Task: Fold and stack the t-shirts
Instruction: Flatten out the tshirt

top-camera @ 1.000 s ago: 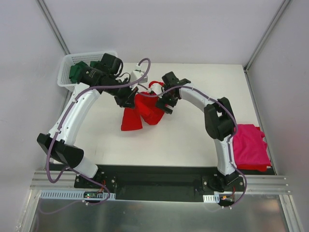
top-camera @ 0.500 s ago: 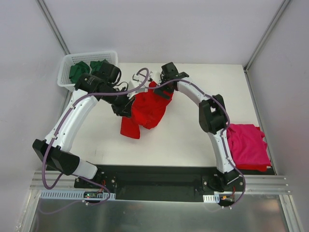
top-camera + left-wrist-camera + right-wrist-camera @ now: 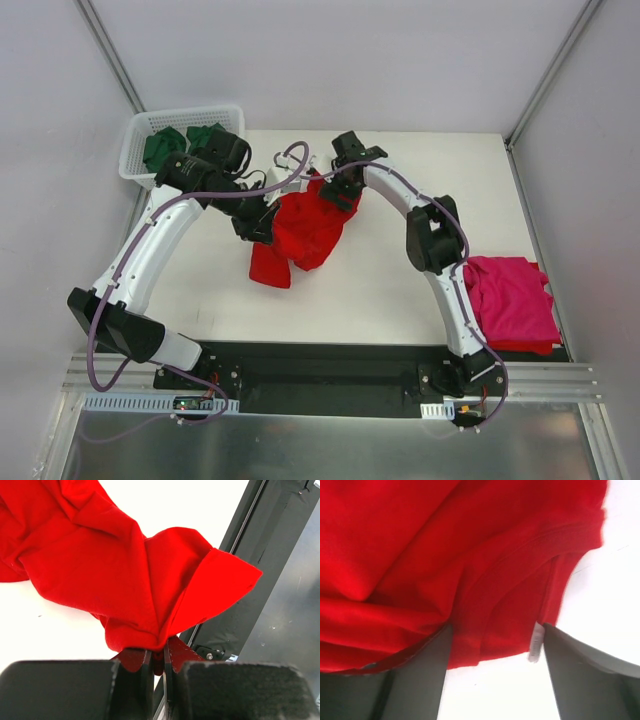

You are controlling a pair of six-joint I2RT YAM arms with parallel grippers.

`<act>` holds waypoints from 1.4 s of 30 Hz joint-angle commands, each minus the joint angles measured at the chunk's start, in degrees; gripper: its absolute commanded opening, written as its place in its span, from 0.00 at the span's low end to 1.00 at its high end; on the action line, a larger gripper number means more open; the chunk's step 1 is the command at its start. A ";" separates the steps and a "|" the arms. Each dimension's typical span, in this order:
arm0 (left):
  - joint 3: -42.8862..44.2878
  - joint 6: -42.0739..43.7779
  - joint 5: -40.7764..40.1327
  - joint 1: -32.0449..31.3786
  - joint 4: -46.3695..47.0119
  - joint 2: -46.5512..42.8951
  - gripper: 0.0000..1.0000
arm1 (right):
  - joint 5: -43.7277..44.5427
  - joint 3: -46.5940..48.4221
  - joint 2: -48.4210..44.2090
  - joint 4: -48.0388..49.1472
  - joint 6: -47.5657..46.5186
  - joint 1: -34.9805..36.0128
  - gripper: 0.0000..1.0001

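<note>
The bright red t-shirt [image 3: 308, 228] is bunched in the middle of the white table and is partly lifted. My left gripper [image 3: 262, 228] is shut on a fold at the shirt's left edge. In the left wrist view the cloth [image 3: 125, 575] is pinched between the fingertips of this gripper [image 3: 157, 654]. My right gripper [image 3: 340, 192] is at the shirt's far edge. In the right wrist view it [image 3: 495, 630] is open, with the collar hem and white label [image 3: 536, 647] between its spread fingers. A magenta-pink t-shirt [image 3: 512, 300] lies folded at the right edge. Dark green shirts [image 3: 165, 147] sit in the basket.
The white lattice basket [image 3: 196, 112] stands at the table's far left corner. A red edge [image 3: 530, 348] shows under the magenta shirt. The black rail [image 3: 320, 365] with the arm bases runs along the near edge. Grey walls close in the back and sides.
My left gripper has moved its fold of the red shirt slightly toward the front of the table. My right gripper has swung to the shirt's far edge, and its jaws now stand apart.
</note>
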 commanded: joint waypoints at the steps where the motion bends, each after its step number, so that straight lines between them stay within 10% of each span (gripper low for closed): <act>1: -0.26 1.17 2.35 0.48 -1.33 -1.04 0.00 | -0.48 2.71 1.27 -6.33 0.64 -0.18 0.56; 4: -0.52 1.17 2.00 0.48 -1.33 -1.22 0.00 | -0.13 2.89 1.71 -8.88 0.55 -0.53 0.01; 28: -6.76 9.42 3.22 0.48 -4.91 -6.75 0.00 | -0.73 -29.35 -36.94 -23.11 8.64 -7.65 0.01; 42: -9.14 14.62 7.71 0.22 -8.18 -26.96 0.00 | -3.54 -37.90 -63.49 -41.66 4.60 -8.09 0.01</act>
